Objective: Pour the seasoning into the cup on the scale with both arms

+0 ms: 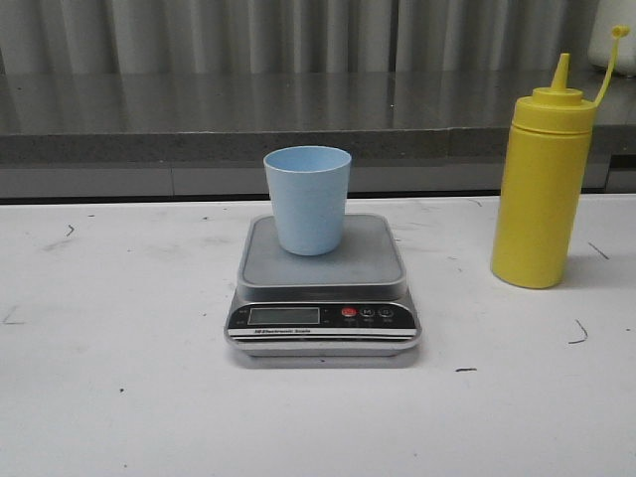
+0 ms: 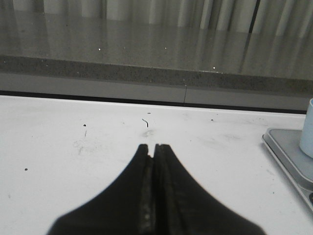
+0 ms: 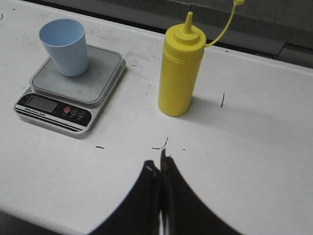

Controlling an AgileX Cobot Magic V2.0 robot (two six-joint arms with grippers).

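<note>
The pale blue cup (image 1: pixel 307 199) stands upright on the grey platform of the silver scale (image 1: pixel 323 318) at the table's middle. The yellow seasoning bottle (image 1: pixel 542 189) stands upright to the right of the scale, nozzle uncapped, cap strap sticking up. Neither arm shows in the front view. My left gripper (image 2: pixel 153 147) is shut and empty over bare table left of the scale (image 2: pixel 288 152), with the cup's edge (image 2: pixel 308 129) at the frame side. My right gripper (image 3: pixel 159 164) is shut and empty, on the near side of the bottle (image 3: pixel 180 73), with scale (image 3: pixel 58 110) and cup (image 3: pixel 65 46) in view.
A grey counter ledge (image 1: pixel 298 119) runs along the back of the white table (image 1: pixel 119 397). Small dark marks dot the tabletop. A white object (image 1: pixel 611 40) stands at the back right behind the bottle.
</note>
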